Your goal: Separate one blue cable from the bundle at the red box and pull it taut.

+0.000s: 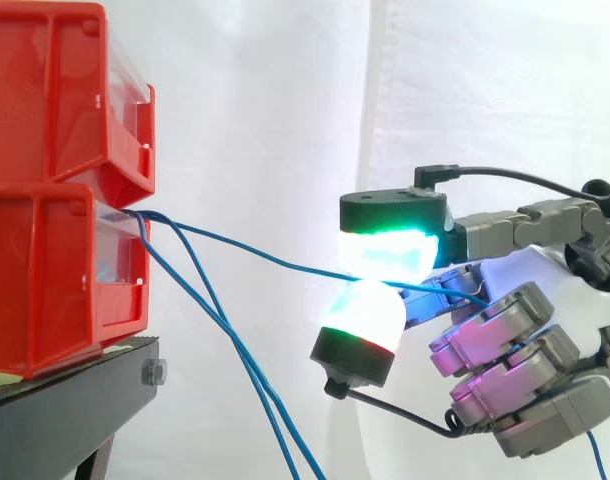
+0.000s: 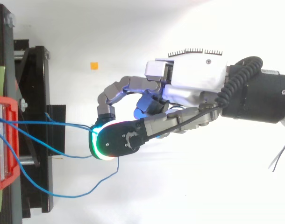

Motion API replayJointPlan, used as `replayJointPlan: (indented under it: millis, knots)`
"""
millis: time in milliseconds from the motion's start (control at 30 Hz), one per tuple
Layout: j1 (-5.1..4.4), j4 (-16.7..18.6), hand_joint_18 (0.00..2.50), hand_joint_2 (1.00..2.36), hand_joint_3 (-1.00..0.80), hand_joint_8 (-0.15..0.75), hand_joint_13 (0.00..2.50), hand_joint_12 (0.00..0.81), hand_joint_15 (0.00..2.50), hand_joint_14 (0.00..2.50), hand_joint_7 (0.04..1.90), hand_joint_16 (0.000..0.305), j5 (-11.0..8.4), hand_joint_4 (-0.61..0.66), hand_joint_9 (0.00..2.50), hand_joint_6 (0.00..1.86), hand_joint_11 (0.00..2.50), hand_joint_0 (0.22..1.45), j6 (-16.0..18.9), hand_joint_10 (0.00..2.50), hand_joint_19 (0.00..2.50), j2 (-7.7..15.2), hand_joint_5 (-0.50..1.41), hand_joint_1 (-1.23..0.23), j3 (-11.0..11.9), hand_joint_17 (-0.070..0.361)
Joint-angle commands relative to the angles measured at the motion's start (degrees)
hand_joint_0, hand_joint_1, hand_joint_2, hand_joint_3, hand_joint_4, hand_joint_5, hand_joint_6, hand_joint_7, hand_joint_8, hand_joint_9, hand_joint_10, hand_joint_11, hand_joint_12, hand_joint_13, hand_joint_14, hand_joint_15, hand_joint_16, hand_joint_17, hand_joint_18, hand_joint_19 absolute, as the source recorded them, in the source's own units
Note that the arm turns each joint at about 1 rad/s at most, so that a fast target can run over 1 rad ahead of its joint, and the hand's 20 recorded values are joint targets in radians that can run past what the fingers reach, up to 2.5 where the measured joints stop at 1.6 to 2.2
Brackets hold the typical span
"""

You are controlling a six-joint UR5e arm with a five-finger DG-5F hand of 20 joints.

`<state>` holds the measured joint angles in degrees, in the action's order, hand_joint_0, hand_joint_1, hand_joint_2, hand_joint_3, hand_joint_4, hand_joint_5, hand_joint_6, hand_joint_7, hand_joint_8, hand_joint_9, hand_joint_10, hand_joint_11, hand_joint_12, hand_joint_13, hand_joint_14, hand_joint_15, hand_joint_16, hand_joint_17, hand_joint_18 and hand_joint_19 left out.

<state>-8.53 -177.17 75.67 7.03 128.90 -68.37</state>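
Pinching a blue cable — hand before white curtain; black stand.

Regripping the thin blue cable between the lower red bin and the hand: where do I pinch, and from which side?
Pinch the thin blue cable on its free, near-level span, about where the hand's pads hold it now, well off the lower red plastic bin where strands bunch. Come in level from the arm's side, pads above and below; the loose blue cables sag clear.

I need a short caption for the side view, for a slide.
Hand pinches one blue cable leading from the red bins.
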Motion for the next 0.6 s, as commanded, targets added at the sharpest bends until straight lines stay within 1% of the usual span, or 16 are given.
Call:
replayJointPlan:
  millis: [0,567]
  knots:
    - [0.0,-0.02,1.4,1.01,0.16,0.301,0.9,0.4,1.46,2.32,1.2,0.048,0.0,-0.18,1.07,0.86,1.61,0.68,0.0,1.43,1.57,0.03,-0.14,-0.77,-0.01,0.107]
    - [0.0,-0.02,1.39,1.0,0.16,0.302,0.9,0.4,1.41,2.3,1.2,0.049,0.0,-0.19,1.07,0.86,1.6,0.68,0.0,1.42,1.56,0.03,-0.14,-0.77,-0.1,0.11]
